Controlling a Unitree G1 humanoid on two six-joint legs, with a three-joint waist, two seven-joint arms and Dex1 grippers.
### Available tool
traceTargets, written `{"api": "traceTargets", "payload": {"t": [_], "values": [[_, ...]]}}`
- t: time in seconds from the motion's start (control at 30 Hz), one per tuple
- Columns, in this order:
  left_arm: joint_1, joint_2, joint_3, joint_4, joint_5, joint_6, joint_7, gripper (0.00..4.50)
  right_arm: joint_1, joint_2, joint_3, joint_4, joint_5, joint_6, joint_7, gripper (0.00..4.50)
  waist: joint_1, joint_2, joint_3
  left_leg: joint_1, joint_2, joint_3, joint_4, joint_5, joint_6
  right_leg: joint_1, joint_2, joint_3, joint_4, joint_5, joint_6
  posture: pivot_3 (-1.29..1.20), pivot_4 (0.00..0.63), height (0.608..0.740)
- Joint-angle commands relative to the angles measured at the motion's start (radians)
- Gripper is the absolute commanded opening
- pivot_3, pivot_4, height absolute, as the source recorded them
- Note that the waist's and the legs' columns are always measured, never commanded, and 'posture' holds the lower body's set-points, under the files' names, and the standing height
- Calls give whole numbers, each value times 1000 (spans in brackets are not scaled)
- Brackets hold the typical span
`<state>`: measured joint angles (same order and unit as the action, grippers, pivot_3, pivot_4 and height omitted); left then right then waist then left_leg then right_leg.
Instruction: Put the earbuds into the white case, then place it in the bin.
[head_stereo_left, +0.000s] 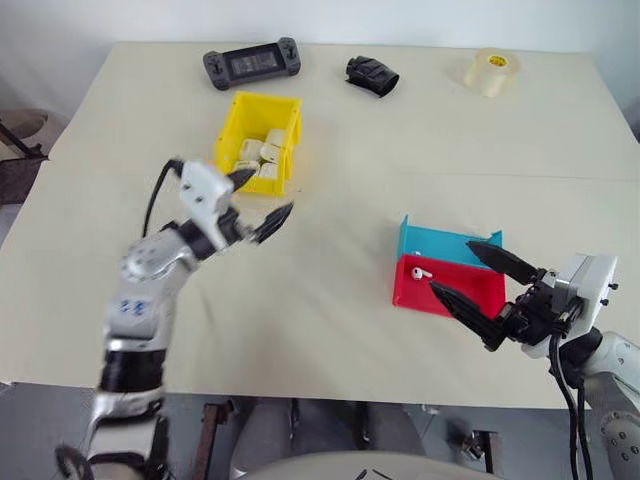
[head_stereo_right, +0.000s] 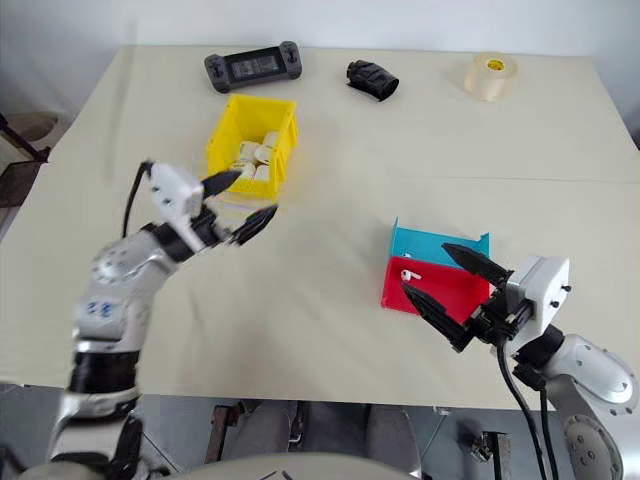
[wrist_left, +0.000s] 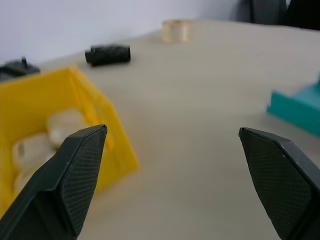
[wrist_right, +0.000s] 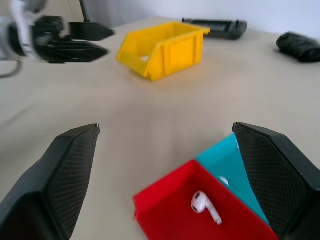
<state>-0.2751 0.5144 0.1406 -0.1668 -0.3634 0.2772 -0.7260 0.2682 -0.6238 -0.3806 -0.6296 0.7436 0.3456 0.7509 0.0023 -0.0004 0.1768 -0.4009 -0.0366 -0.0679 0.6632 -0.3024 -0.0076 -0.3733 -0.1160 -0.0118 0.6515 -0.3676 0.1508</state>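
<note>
The yellow bin (head_stereo_left: 232, 128) stands at the back left of the table with several white cases (head_stereo_left: 262, 155) lying in it. My left gripper (head_stereo_left: 268, 194) hovers open and empty just in front of the bin's near corner; the left wrist view has the bin's wall (wrist_left: 114, 150) beside one finger. One white earbud (wrist_right: 205, 206) lies in the red tray (head_stereo_left: 462, 290). A small white bit (wrist_right: 223, 181) sits in the blue tray (head_stereo_left: 440, 242) behind it. My right gripper (head_stereo_left: 452, 266) hangs open and empty over the red tray's near right side.
Along the table's far edge lie a black game controller (head_stereo_left: 252, 65), a black rolled object (head_stereo_left: 372, 75) and a roll of tape (head_stereo_left: 492, 72). Bare tabletop (head_stereo_left: 340, 240) separates the bin from the trays. The table's front edge runs close below both arms.
</note>
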Motion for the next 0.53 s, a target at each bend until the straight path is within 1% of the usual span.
{"api": "traceTargets", "payload": {"t": [0.03,0.1,0.17,0.23,0.33,0.43,0.53], "values": [[75,82,97,-54,-99,-89,-170,4476,-18,-43,-46,34,-6,-40,68,4500,4,0,0,0,0,0,0,0,0,0,-1,0,0,0,0,0,150,740],[112,141,148,-27,-144,-93,-252,4476,-31,-72,-52,75,-24,-60,115,4500,11,0,0,0,0,-1,0,0,0,2,-1,0,-7,0,0,0,150,740],[137,189,161,-4,-145,-103,-302,4476,-47,-91,-53,110,-34,-77,150,4500,16,0,0,0,0,-1,0,0,0,3,-1,-1,-8,0,0,0,150,740],[166,210,178,15,-138,-123,-321,4476,-76,-105,-54,149,-41,-91,175,4500,19,0,0,1,-1,-1,0,0,0,4,-1,0,-8,0,0,0,150,740],[188,215,186,25,-122,-123,-299,4476,-114,-122,-52,200,-52,-98,200,4500,19,0,0,5,-1,-1,-1,-1,2,8,-2,0,-9,0,0,0,150,740],[184,192,187,23,-112,-140,-258,4476,-137,-127,-47,225,-57,-98,213,4500,21,0,0,10,0,-2,-2,-1,2,14,-2,-2,-14,0,0,0,150,740],[192,176,183,16,-89,-166,-222,4476,-145,-126,-41,234,-64,-98,221,4500,20,0,0,11,-1,-2,-3,-1,2,15,-2,-1,-15,0,0,0,150,740]]}}
